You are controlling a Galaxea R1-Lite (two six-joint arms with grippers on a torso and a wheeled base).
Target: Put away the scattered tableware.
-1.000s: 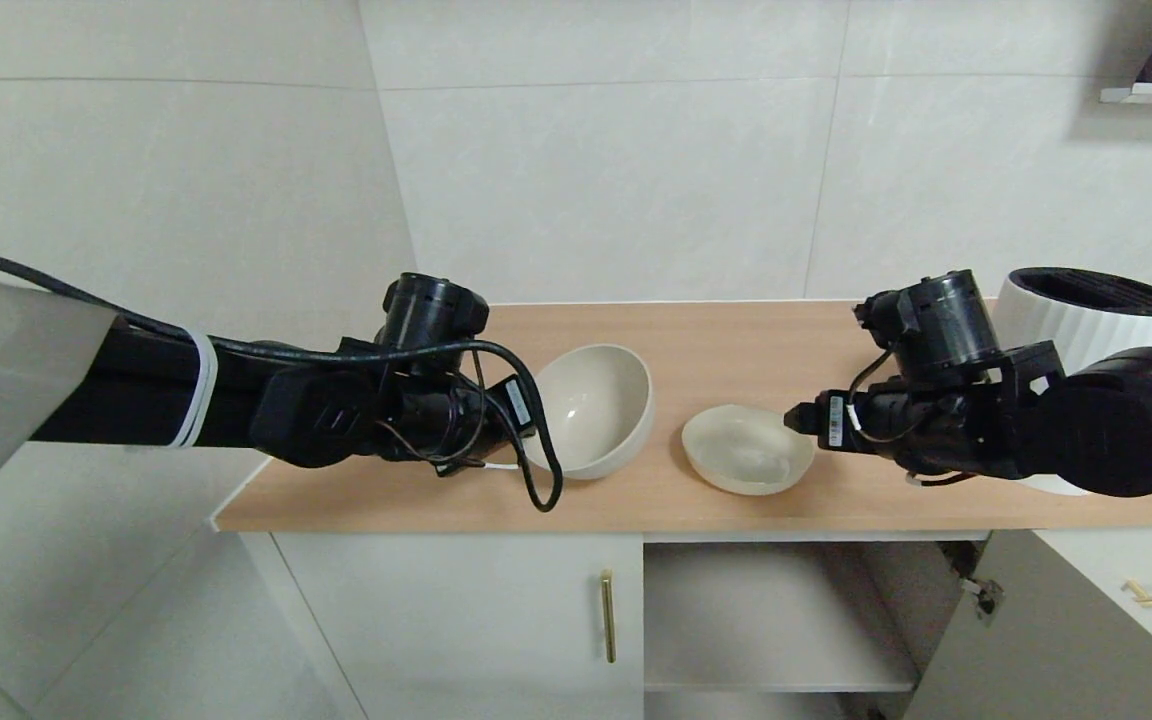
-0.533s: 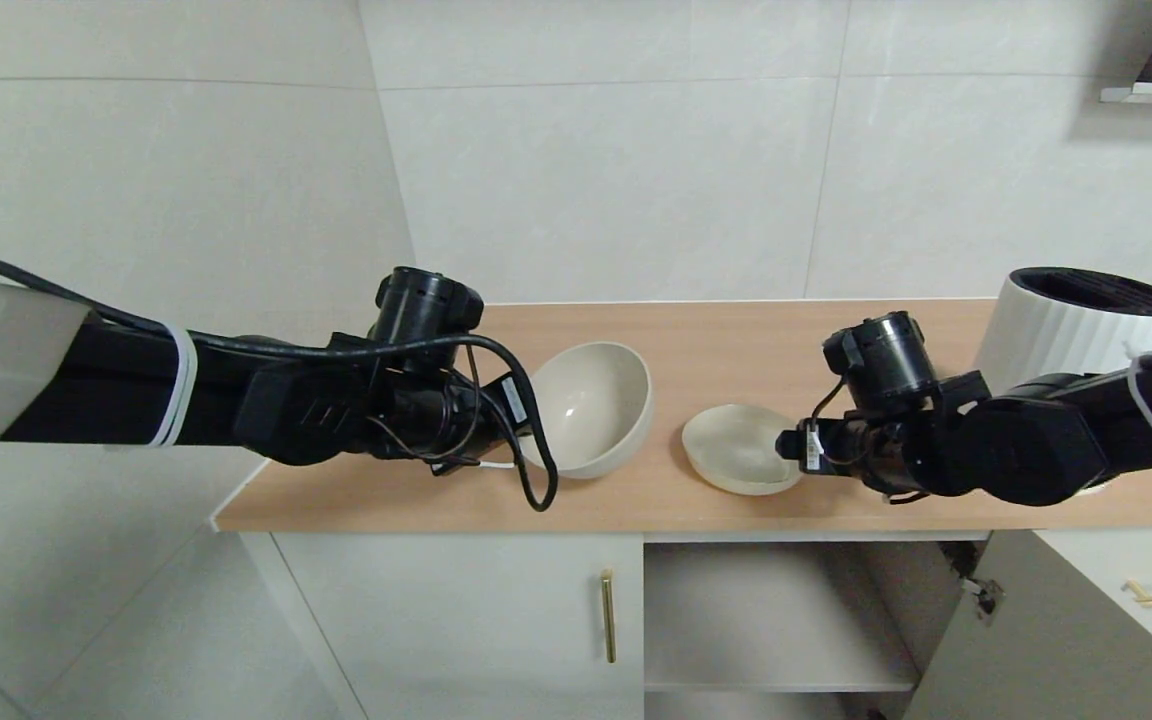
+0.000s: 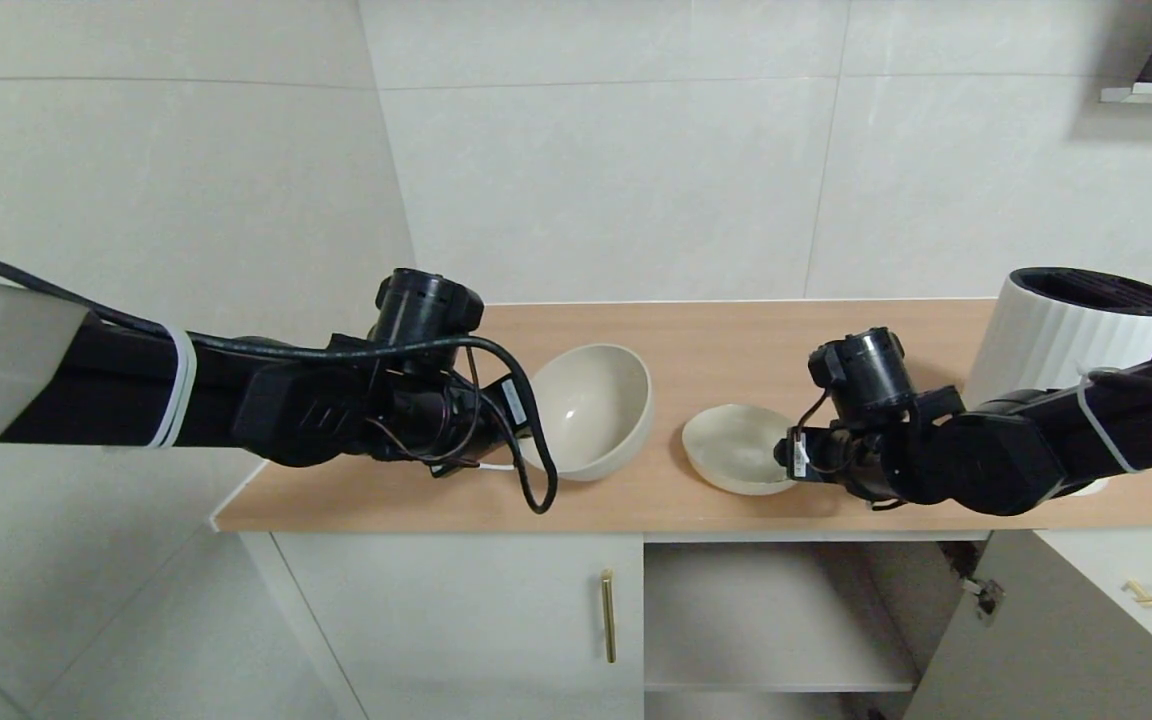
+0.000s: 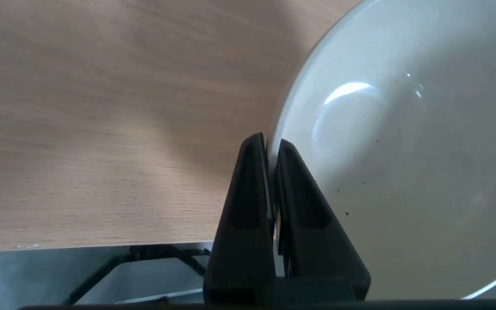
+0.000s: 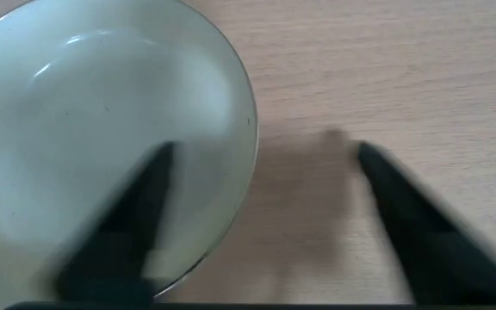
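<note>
A large beige bowl (image 3: 591, 405) (image 4: 403, 146) stands tilted on the wooden counter (image 3: 726, 340), its opening turned toward my left arm. My left gripper (image 3: 524, 438) (image 4: 270, 145) is shut on the bowl's near rim. To its right a smaller pale shallow bowl (image 3: 736, 447) (image 5: 102, 146) sits upright on the counter. My right gripper (image 3: 788, 455) (image 5: 261, 164) is open at that bowl's right rim. One of its fingers (image 5: 140, 202) is over the bowl's inside and the other over the bare wood.
A white ribbed round container (image 3: 1076, 320) stands at the counter's right end behind my right arm. Below the counter a cupboard (image 3: 766, 610) is open with its door (image 3: 1016, 640) swung out to the right; the left door has a gold handle (image 3: 608, 615). Tiled wall behind.
My right arm has come left and down, bringing its open gripper to the small bowl's rim. The left arm and its bowl have barely shifted.
</note>
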